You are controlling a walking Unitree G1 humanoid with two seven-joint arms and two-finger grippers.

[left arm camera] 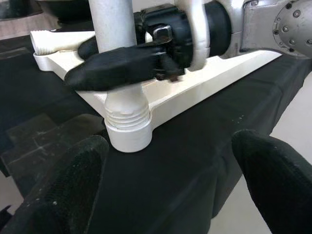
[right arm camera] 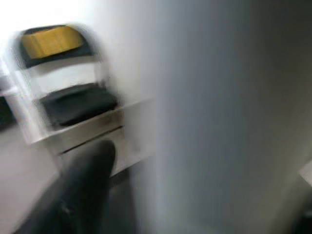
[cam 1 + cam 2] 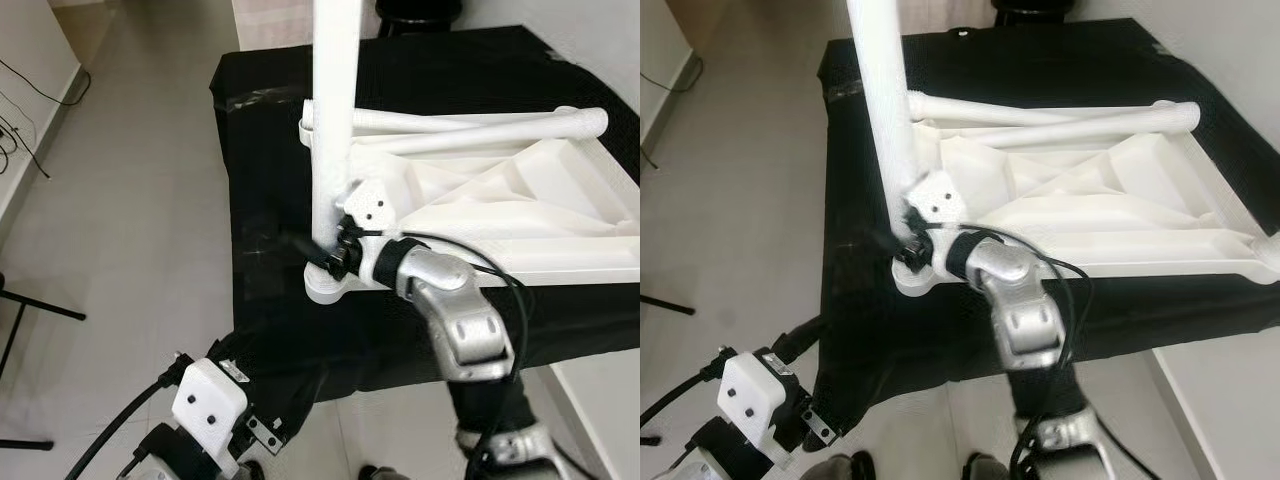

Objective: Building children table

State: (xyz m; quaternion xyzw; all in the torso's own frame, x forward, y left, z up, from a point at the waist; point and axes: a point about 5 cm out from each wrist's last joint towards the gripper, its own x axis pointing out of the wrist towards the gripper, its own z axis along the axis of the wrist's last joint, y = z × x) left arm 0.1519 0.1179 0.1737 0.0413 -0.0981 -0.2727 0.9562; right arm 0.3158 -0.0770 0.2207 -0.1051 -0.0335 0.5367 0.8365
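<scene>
A white plastic table top (image 3: 520, 200) lies upside down on a black-covered table (image 3: 270, 120). One white leg (image 3: 335, 120) stands upright in the corner socket (image 3: 330, 288) nearest me, its thread showing just above the socket (image 1: 129, 129). My right gripper (image 3: 335, 255) is open around this leg just above the socket, a black finger (image 1: 112, 66) across it. Two more legs (image 3: 470, 122) lie loose across the far side of the table top. My left gripper (image 1: 168, 146) is held open above table height at the front left corner, pointing at the socket, with nothing between its fingers (image 1: 73, 185).
The black cloth hangs over the table's front edge (image 3: 300, 370). Pale tiled floor (image 3: 120, 220) lies to the left, with cables (image 3: 20, 130) by the wall and a black stand foot (image 3: 40, 305). A blurred chair (image 2: 63, 73) appears in the right wrist view.
</scene>
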